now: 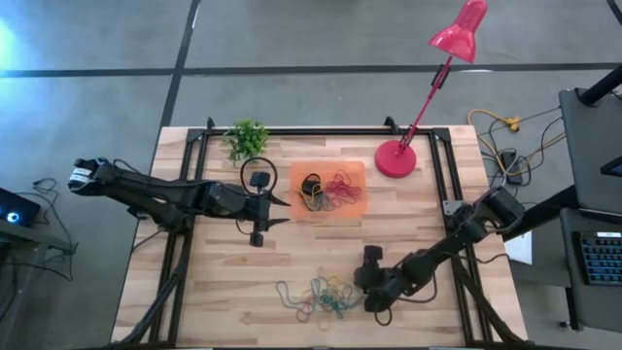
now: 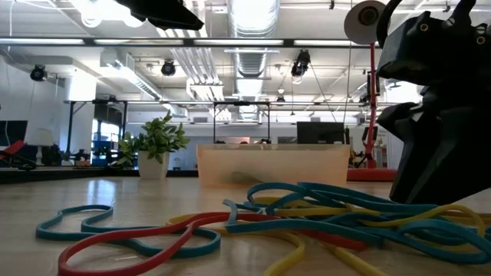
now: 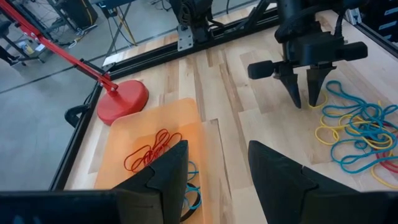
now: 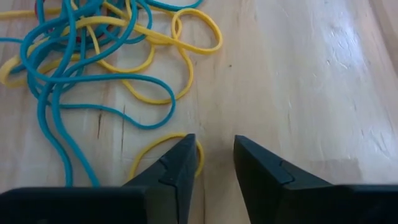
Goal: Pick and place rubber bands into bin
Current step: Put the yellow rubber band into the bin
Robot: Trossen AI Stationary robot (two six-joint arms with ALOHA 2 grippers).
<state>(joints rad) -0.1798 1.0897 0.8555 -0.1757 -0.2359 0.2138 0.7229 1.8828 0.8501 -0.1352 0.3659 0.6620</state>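
Observation:
A tangle of rubber bands (image 1: 316, 297) in blue, yellow, red and green lies on the wood near the table's front edge, also in the right wrist view as rubber bands (image 4: 93, 56). The orange bin (image 1: 355, 173) sits mid-table with a few bands (image 1: 326, 192) in it. My right gripper (image 4: 214, 146) is low at the pile's right edge, open, pointing steeply down; a yellow loop (image 4: 146, 155) runs under one finger. My left gripper (image 1: 282, 209) hangs open above the table, just left of the bin. My right gripper has one finger (image 4: 180, 162) over the end of a yellow band's loop (image 4: 198, 149) that lies flat on the table. Whether the finger touches the band I cannot tell. The loop's end shows between the two fingers.
A red lamp base (image 1: 396, 158) stands right of the bin, its arm leaning over the far edge. A small potted plant (image 1: 247, 139) is at the far left. Black frame rails (image 1: 439, 165) run along the table's sides. Bare wood lies between bin and pile.

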